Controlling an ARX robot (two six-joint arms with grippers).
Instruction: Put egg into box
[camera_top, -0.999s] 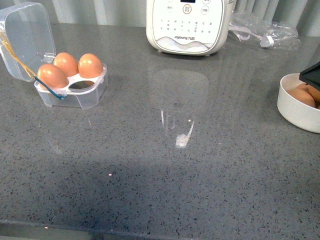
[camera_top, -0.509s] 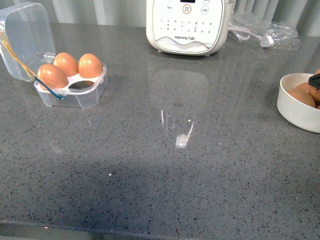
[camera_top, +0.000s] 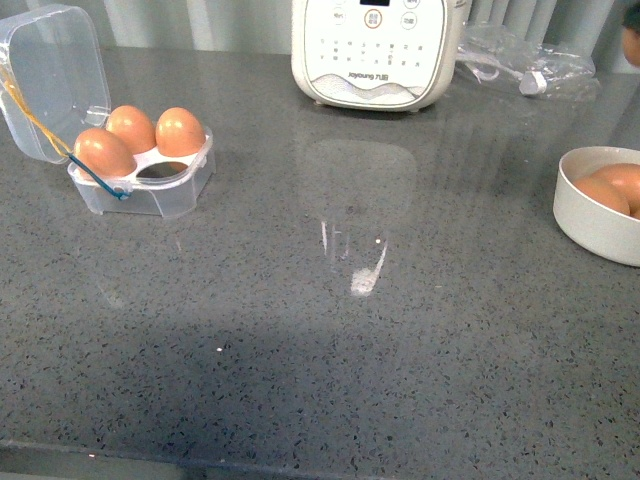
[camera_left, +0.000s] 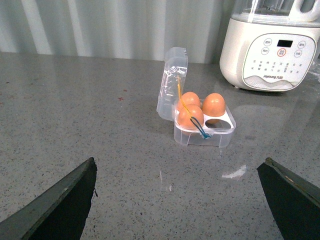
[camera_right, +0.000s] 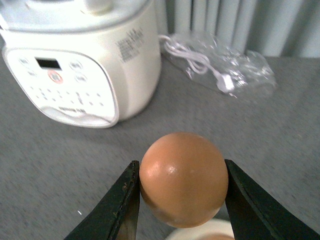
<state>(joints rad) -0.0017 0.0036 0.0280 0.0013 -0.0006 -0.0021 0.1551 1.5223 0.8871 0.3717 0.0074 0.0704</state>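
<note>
1. The right gripper (camera_right: 181, 167) clamps the egg (camera_right: 183, 178) between its two black fingers (camera_right: 122, 200), one finger against each side of the shell. The egg is held off the counter (camera_right: 60, 165).
2. The right wrist view shows the cooker (camera_right: 80, 60) and a clear bag (camera_right: 220, 70) containing a white cable (camera_right: 200, 62) beyond the egg.
3. The left gripper (camera_left: 180, 165) is spread wide, with nothing between its fingers.
4. In the front view, the box (camera_top: 145, 180) sits at the upper left of the frame, with its lid (camera_top: 50, 75) swung back.
5. Three eggs (camera_top: 180, 132) occupy three cups. The front-right cup (camera_top: 165, 170) is vacant.
6. The bowl (camera_top: 590, 220) at the right edge holds further eggs (camera_top: 603, 192).
</note>
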